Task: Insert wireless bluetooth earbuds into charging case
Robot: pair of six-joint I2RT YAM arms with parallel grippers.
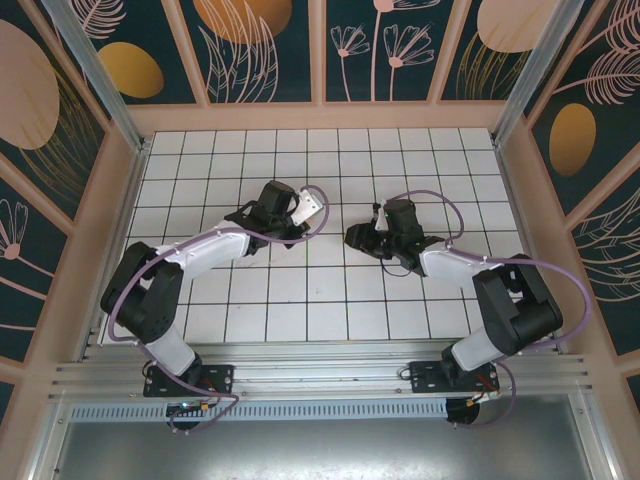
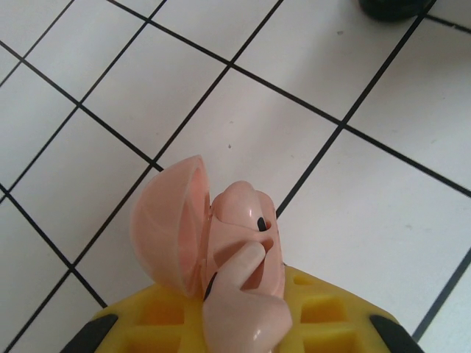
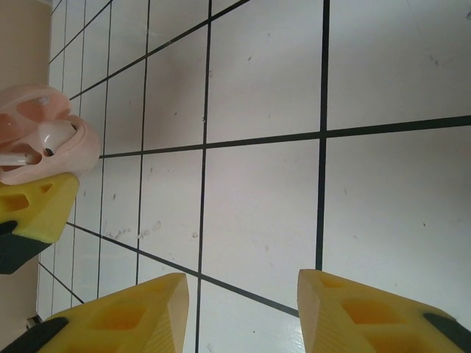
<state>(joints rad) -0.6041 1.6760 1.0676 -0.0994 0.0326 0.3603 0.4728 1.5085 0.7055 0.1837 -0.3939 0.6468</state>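
My left gripper (image 2: 243, 327) is shut on a pale pink charging case (image 2: 246, 232), held above the white tiled floor with its round lid (image 2: 165, 228) swung open to the left. A pale pink earbud (image 2: 246, 305) rests with its stem in the case's slot and its bulb end sticking out toward the camera. In the top view the left gripper (image 1: 296, 216) holds the case (image 1: 311, 206) near the table's middle. My right gripper (image 1: 358, 237) sits just right of it. In the right wrist view that gripper (image 3: 243, 294) is open and empty, with the case (image 3: 70, 151) at the upper left.
The floor is a grid of white tiles with black lines (image 1: 320, 150). Pink-framed patterned walls (image 1: 320, 115) enclose it at the back and sides. A dark shape (image 2: 390, 7) lies at the top edge of the left wrist view.
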